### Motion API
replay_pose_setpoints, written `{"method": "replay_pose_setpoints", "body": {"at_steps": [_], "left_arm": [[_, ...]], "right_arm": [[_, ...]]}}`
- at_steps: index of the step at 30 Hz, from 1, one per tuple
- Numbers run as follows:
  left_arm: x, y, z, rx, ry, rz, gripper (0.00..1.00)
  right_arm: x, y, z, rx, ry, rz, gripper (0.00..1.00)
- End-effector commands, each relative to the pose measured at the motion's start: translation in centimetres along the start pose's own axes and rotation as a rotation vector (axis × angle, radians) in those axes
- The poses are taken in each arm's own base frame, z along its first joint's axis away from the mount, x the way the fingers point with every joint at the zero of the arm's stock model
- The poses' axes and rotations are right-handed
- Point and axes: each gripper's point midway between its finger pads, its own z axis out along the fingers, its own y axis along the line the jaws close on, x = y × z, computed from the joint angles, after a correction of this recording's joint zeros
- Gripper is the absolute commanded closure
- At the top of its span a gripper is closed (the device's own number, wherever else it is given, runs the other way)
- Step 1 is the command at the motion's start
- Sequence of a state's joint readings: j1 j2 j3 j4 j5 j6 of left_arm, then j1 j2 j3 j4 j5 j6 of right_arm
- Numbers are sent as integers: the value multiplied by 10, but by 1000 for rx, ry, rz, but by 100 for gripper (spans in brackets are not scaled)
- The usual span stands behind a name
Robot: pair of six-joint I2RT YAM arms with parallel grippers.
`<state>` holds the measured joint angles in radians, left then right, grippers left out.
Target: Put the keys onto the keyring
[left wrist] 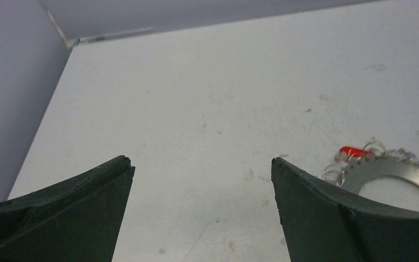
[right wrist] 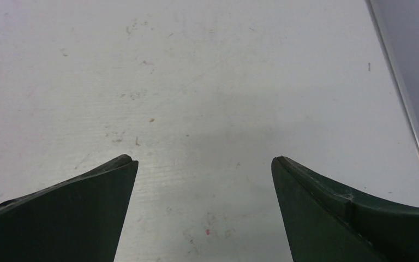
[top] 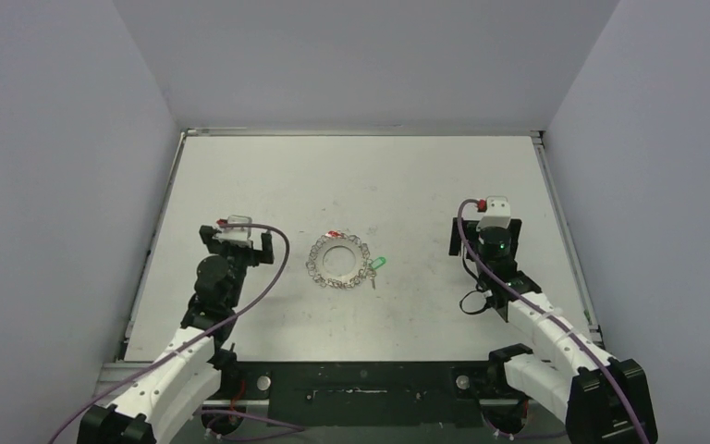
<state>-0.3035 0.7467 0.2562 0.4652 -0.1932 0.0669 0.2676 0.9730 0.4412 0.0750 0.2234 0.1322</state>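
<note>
1. A white table (top: 351,185) is seen, walled in on three sides by plain grey panels (top: 65,185).
2. The left gripper (top: 237,235) is placed just left of the keyring, apart from it. In the left wrist view, its dark fingers (left wrist: 87,202) are spread wide and nothing is held between them; only bare table is seen in the gap.
3. The right gripper (top: 488,227) is placed well to the right of the keyring. Its jaws are likewise spread wide, and nothing is gripped.
4. The keyring (top: 319,264) is laid flat near the middle of the table, between the two grippers.
5. The key with the green tag (top: 378,264) is found at the ring's right edge, against its wire loops.
6. The key with the red tag (top: 333,233) is found at the ring's far edge, among the loops. Whether either key is threaded on cannot be told.
</note>
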Motion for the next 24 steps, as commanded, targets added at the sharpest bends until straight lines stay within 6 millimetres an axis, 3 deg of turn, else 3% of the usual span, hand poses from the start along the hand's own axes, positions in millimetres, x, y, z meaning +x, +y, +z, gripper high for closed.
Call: {"method": "replay_pose_setpoints", "body": {"at_steps": [1, 7, 11, 14, 17, 21, 24], "left_arm": [[70, 28, -19, -142, 154, 59, 3], [76, 34, -4, -147, 86, 21, 3], [88, 38, 24, -97, 123, -52, 3], [92, 39, 47, -81, 200, -57, 3], [99, 41, 52, -77, 239, -64, 3], [94, 41, 45, -65, 200, -71, 3], [91, 30, 42, -12, 169, -85, 3]], "right_arm": [[-15, -28, 6, 150, -127, -8, 0], [1, -26, 21, 147, -149, 2, 0], [17, -31, 34, 186, -113, 9, 0], [12, -30, 39, 177, -146, 7, 0], [8, -34, 43, 194, -180, 10, 0], [3, -31, 52, 189, -200, -7, 0], [1, -27, 61, 176, -189, -61, 0]]}}
